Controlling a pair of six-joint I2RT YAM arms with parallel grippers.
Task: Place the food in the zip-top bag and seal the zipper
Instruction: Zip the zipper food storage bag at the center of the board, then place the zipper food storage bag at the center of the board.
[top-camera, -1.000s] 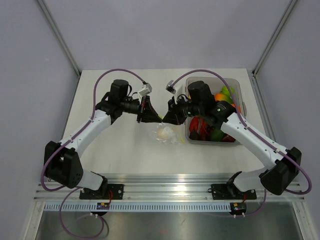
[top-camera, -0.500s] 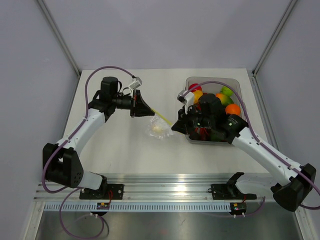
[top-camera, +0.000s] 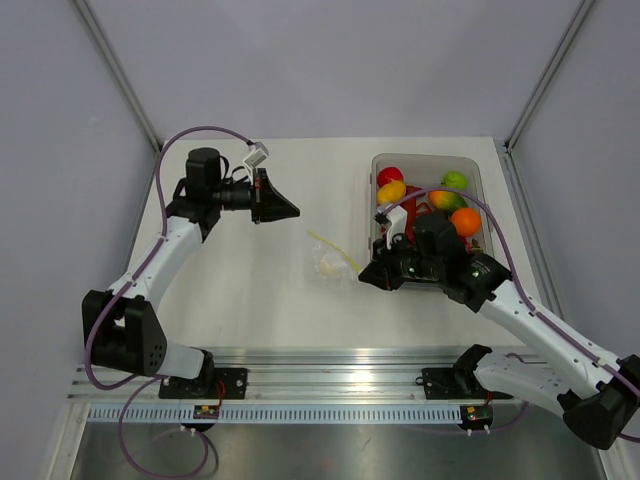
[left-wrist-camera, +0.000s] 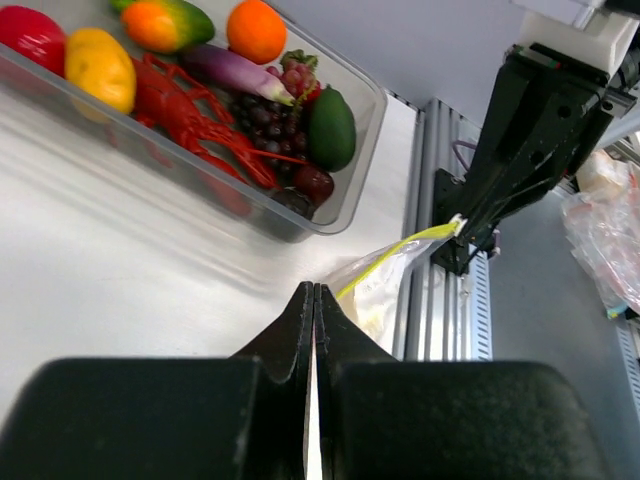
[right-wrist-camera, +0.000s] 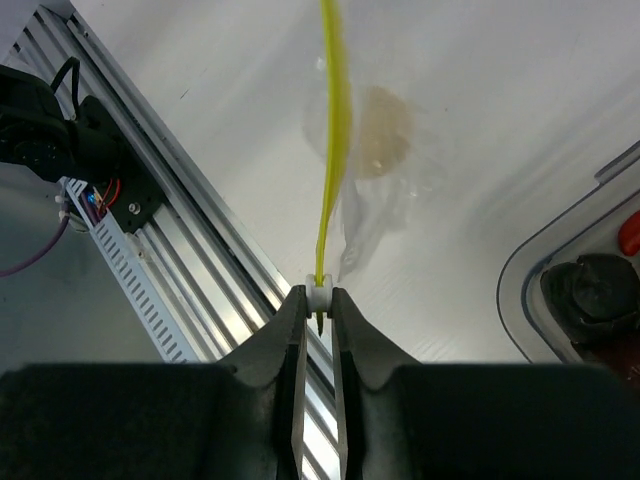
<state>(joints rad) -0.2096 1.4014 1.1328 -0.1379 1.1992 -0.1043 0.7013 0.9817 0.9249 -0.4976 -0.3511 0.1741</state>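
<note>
Two hands, only one engaged. The right hand (right-wrist-camera: 318, 298) is pinched tight on the near end of the thin yellow zipper strip (right-wrist-camera: 332, 130). The strip's long axis runs straight away from it along the small crinkled clear zip-top bag (top-camera: 328, 264). The bag hangs above the white counter (top-camera: 230, 280) with a pale lump of food (right-wrist-camera: 378, 140) inside. Farther off, the left hand (top-camera: 290, 211) is closed on nothing, well apart from the strip's far end.

The white-and-black left arm reaches up the worktop's left edge toward the far left corner, with its wrist turned rightward. The left end effector (top-camera: 291, 211) has its fingers pressed together, empty. The right arm stretches low from the near right corner toward mid-worktop. The right end effector (right-wrist-camera: 318, 296) is pinched on the thin yellow zipper strip (right-wrist-camera: 337, 120).
</note>
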